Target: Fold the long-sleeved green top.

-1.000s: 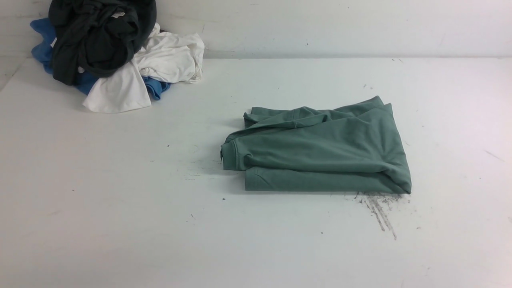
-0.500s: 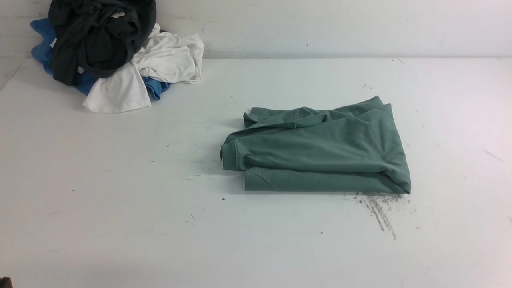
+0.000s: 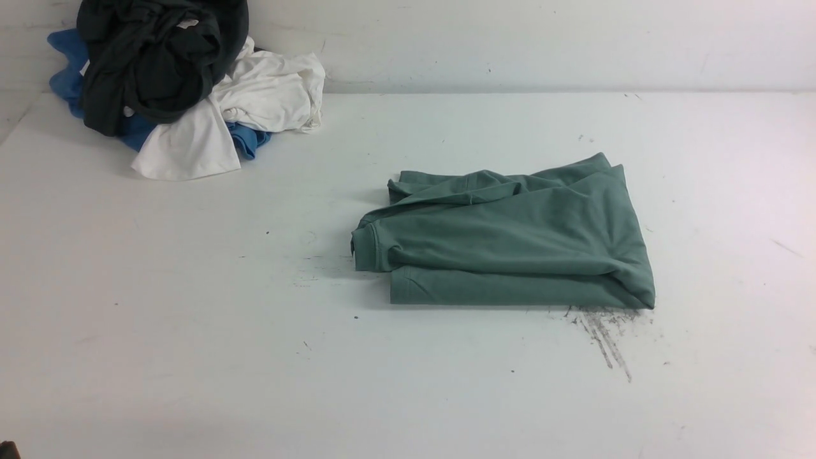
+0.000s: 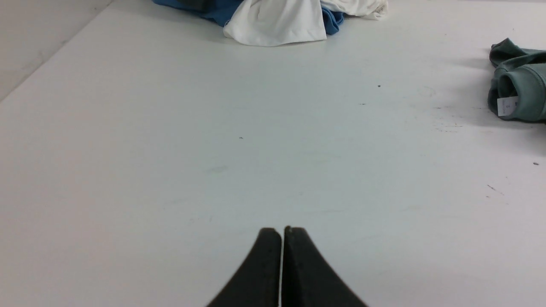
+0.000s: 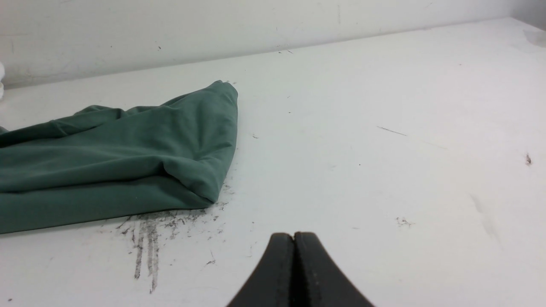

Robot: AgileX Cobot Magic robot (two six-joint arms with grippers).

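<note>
The green long-sleeved top (image 3: 510, 245) lies folded into a compact rectangle on the white table, right of centre. Its collar end with a white label shows in the left wrist view (image 4: 518, 85), and its right corner in the right wrist view (image 5: 128, 157). My left gripper (image 4: 282, 232) is shut and empty over bare table, well left of the top. My right gripper (image 5: 294, 236) is shut and empty over bare table, near and to the right of the top's corner. Neither gripper touches the top. Both are outside the front view except a dark sliver at the bottom left corner (image 3: 5, 450).
A pile of clothes sits at the far left corner: a blackish dark-green garment (image 3: 153, 60), a white garment (image 3: 255, 95) and a blue one (image 3: 67, 70). Black scuff marks (image 3: 605, 338) lie by the top's near right corner. A wall runs behind the table.
The top and the pile have not moved. A dark sliver has come into the bottom left corner of the front view.
</note>
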